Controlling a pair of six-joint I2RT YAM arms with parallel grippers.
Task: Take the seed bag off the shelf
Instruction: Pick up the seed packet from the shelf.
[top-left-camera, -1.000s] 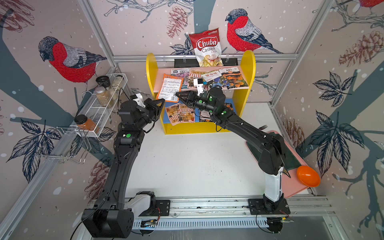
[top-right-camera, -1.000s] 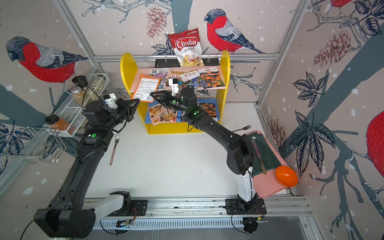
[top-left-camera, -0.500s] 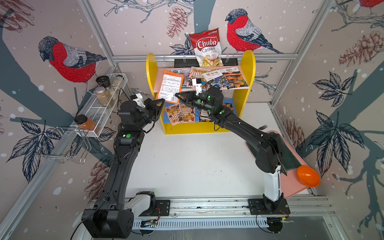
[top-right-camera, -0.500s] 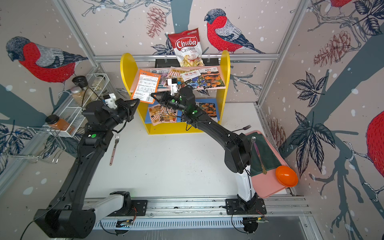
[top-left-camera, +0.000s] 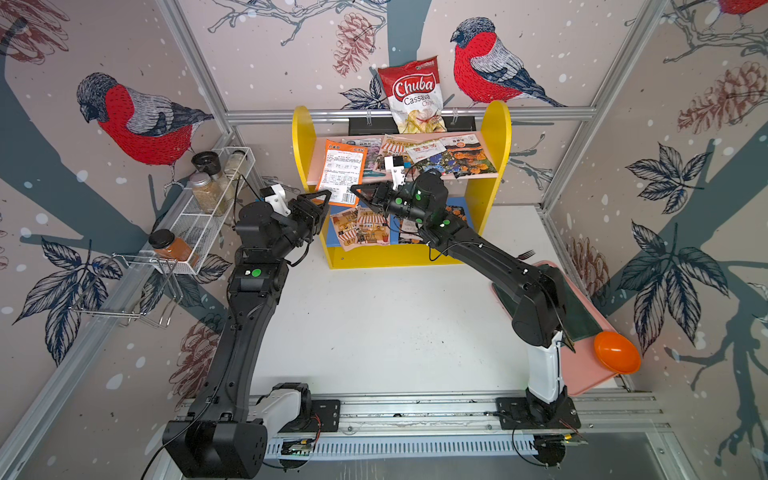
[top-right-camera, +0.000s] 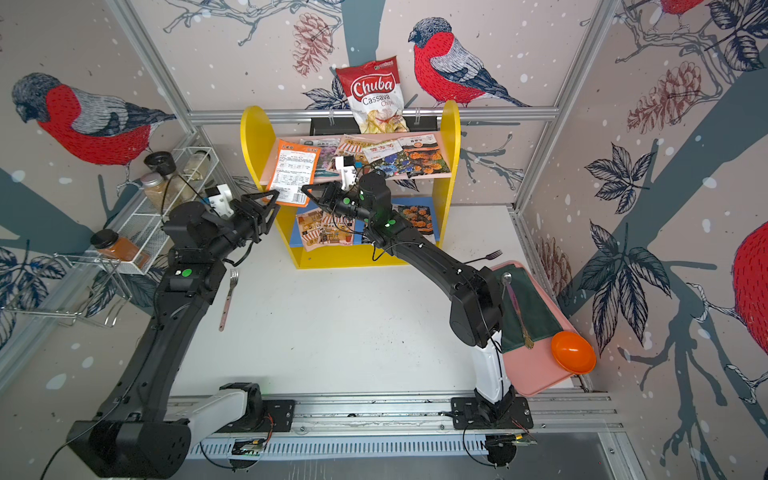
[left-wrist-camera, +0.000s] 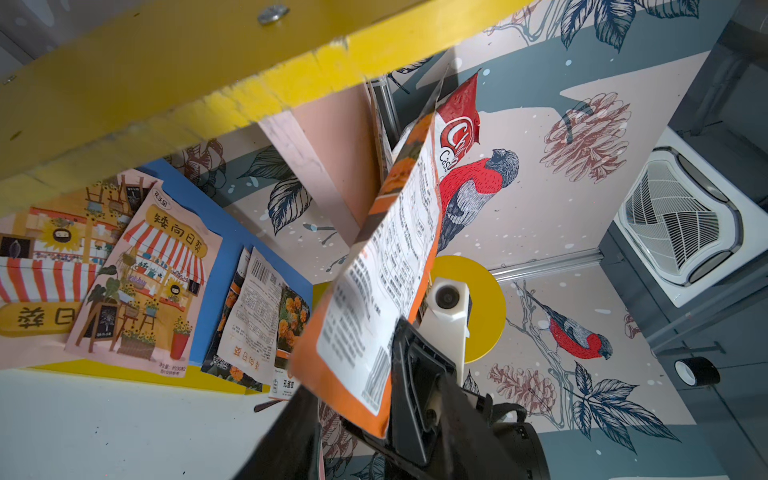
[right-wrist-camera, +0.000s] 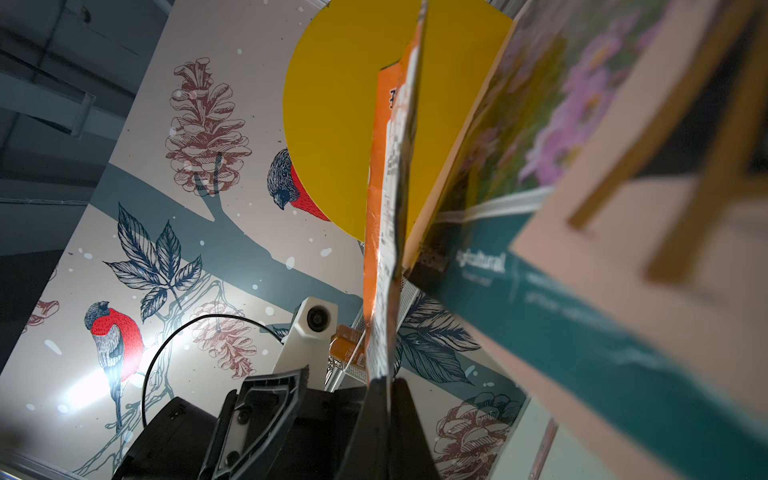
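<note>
Right gripper (top-left-camera: 355, 192) clamped on lower right corner of orange seed bag (top-left-camera: 343, 172), held up in front of 9 o'clock end of pink upper board (top-left-camera: 316, 166) of shelf (top-left-camera: 496, 137); left gripper (top-left-camera: 326, 203) spread, empty, at bag's 8 o'clock.

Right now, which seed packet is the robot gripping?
The orange seed bag with white print, held up in front of the pink board: only it is pinched in the shut right pincer.
</note>
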